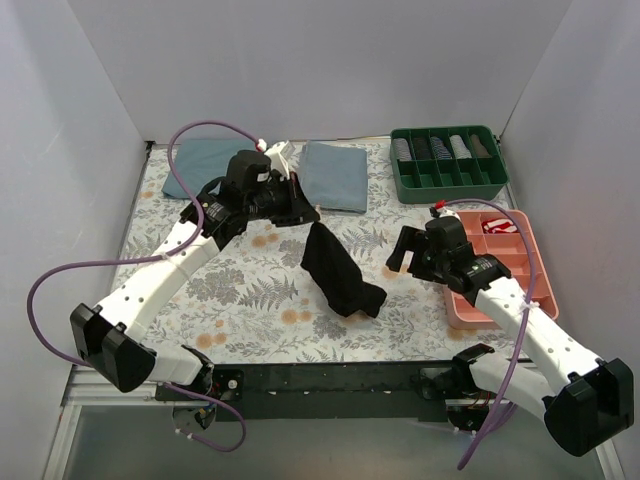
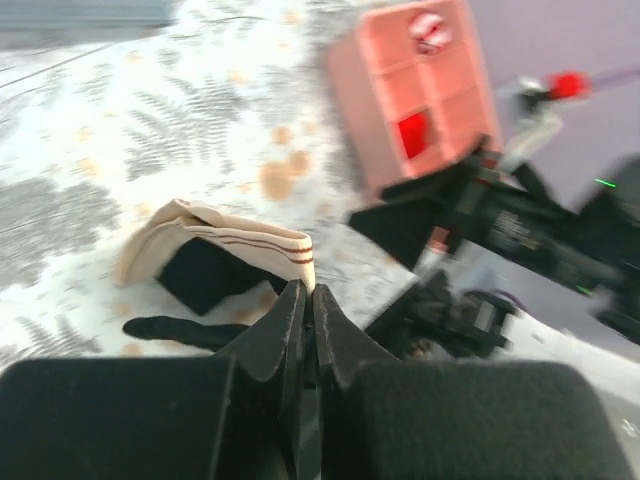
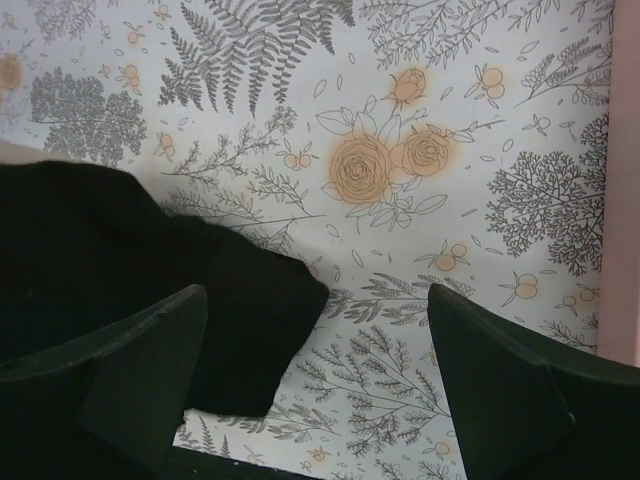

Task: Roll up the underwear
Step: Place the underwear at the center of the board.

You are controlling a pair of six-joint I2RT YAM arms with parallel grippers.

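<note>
The underwear (image 1: 340, 270) is black with a beige waistband (image 2: 250, 240). One end is lifted and the other rests on the floral table cover. My left gripper (image 1: 308, 216) is shut on the waistband's edge, with the band pinched between its fingertips in the left wrist view (image 2: 306, 290). My right gripper (image 1: 398, 258) is open and empty, low over the table just right of the underwear's lower end. In the right wrist view a black corner of the underwear (image 3: 230, 320) lies by the left finger (image 3: 140, 370). The gripper (image 3: 315, 385) does not touch it.
A pink tray (image 1: 530, 262) at the right holds small red rolled garments (image 1: 497, 226). A green tray (image 1: 448, 185) with rolled items stands at the back right. Two blue-grey folded cloths (image 1: 335, 175) (image 1: 205, 160) lie at the back.
</note>
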